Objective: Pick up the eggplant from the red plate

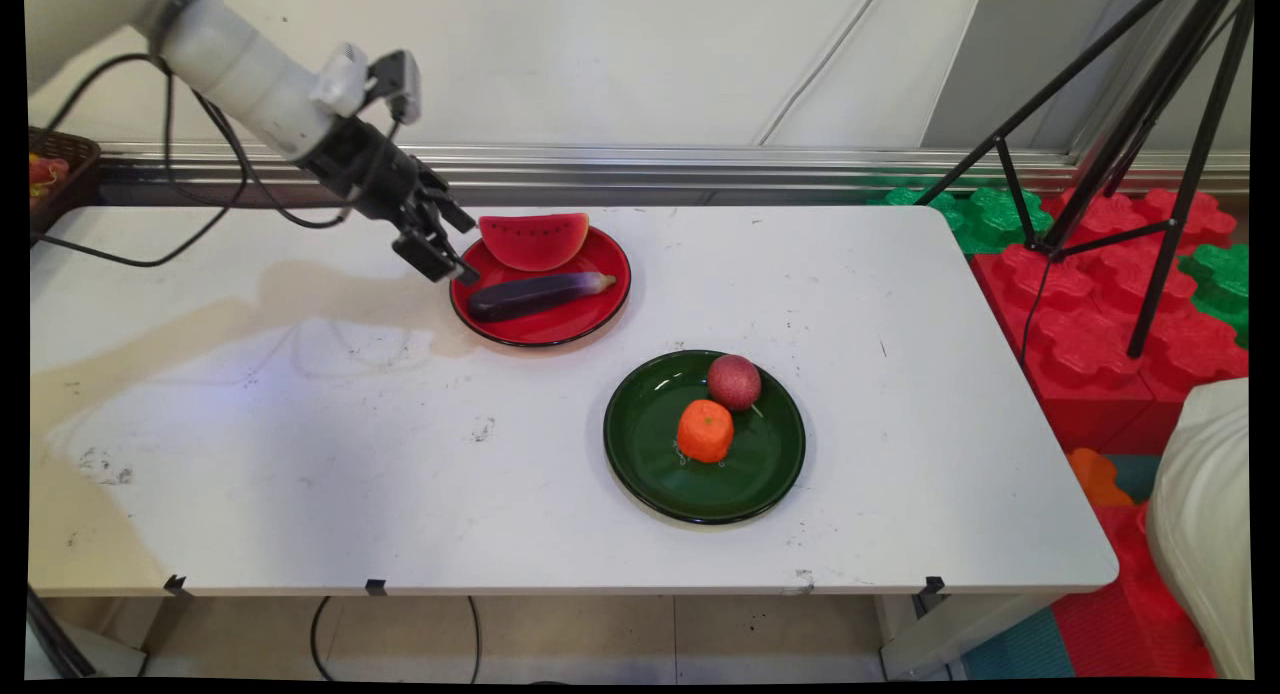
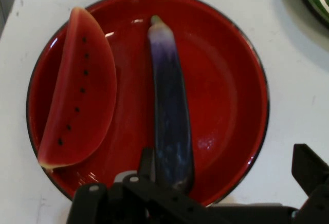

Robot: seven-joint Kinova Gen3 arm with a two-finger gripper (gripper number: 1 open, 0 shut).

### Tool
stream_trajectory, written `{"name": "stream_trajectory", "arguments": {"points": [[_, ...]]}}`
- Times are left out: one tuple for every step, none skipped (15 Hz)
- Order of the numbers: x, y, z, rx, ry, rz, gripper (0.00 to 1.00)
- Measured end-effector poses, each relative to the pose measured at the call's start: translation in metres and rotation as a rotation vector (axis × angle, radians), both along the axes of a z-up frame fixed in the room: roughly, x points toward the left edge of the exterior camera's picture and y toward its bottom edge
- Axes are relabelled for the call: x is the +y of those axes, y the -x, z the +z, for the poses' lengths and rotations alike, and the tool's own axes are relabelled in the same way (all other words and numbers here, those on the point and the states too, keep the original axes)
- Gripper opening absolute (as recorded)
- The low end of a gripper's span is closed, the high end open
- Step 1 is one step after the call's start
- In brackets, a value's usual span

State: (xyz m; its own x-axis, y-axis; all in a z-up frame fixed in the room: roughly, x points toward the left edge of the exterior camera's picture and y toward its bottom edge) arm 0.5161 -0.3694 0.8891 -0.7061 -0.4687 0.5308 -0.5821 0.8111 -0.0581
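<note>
1. Nearest the camera, a green plate (image 1: 660, 474) sat on the white table (image 1: 300, 454), right of the table's middle, with an orange (image 1: 705, 431) at its centre and a dark red round fruit (image 1: 734, 381) just behind it, toward the plate's far rim; its rim also showed in the hand view's upper right corner.
2. Farther back and to the left, well apart from the green plate, a red plate (image 1: 575, 319) with a black rim held two things: a purple eggplant (image 1: 540, 294) lying lengthwise across its near half, and a watermelon slice (image 1: 533, 239) along its far edge.
3. At the red plate's left rim, the black gripper (image 1: 437, 242) hung low, tilted down toward the plate from the upper left.
4. From the hand view, the gripper (image 2: 226, 183) stood released, gripping nothing: one finger (image 2: 146, 165) lay beside the eggplant's (image 2: 170, 106) blunt end, the other far out over the table past the plate's (image 2: 226, 80) rim.
5. The watermelon slice (image 2: 77, 90) lay beside the eggplant, apart from it.
6. Behind the table ran a pale wall (image 1: 600, 64), and off its right side red and green foam blocks (image 1: 1080, 294) lay under a black tripod (image 1: 1150, 124).
</note>
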Motion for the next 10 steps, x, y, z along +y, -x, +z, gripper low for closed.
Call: {"name": "stream_trajectory", "arguments": {"points": [[-0.003,0.001,-0.004,-0.004,-0.005,0.001,1.0],[-0.008,0.004,-0.011,-0.009,-0.014,0.003,1.0],[-0.013,0.006,-0.019,-0.014,-0.024,0.005,1.0],[-0.018,0.009,-0.026,-0.018,-0.034,0.008,1.0],[-0.023,0.012,-0.032,-0.022,-0.043,0.011,1.0],[-0.026,0.014,-0.036,-0.024,-0.048,0.014,1.0],[-0.029,0.016,-0.042,-0.027,-0.056,0.019,1.0],[-0.033,0.018,-0.048,-0.031,-0.065,0.024,1.0],[-0.036,0.019,-0.053,-0.034,-0.07,0.028,1.0],[-0.039,0.02,-0.057,-0.037,-0.076,0.031,1.0]]}}
